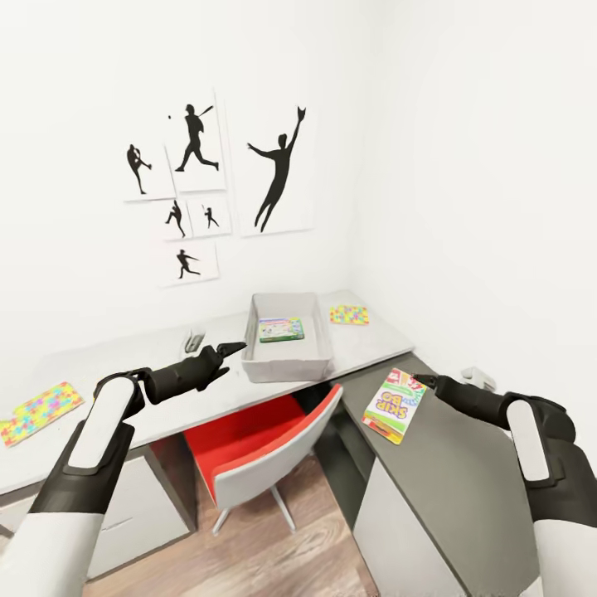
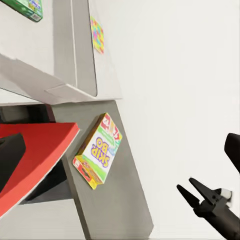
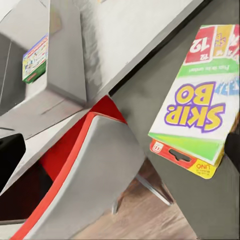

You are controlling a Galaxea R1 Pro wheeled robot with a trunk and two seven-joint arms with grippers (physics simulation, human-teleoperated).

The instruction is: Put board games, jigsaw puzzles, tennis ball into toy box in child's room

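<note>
The light grey toy box (image 1: 286, 358) stands on the table (image 1: 149, 356) near the corner, with a green-edged board game (image 1: 281, 329) lying flat inside. One jigsaw puzzle (image 1: 349, 314) lies just right of the box, another (image 1: 37, 410) at the table's far left. The Skip-Bo board game (image 1: 395, 404) (image 3: 200, 115) rests on the dark cabinet section. My right gripper (image 1: 424, 381) (image 2: 189, 189) is open, its tips just beside that game's far corner. My left gripper (image 1: 235, 347) hovers open and empty over the table, left of the toy box. The tennis ball and the bed are out of view.
A red and grey chair (image 1: 265, 444) is tucked under the table below the toy box. A small grey object (image 1: 193, 340) lies on the table behind my left gripper. White walls close the corner, with baseball silhouettes (image 1: 278, 170) above the table.
</note>
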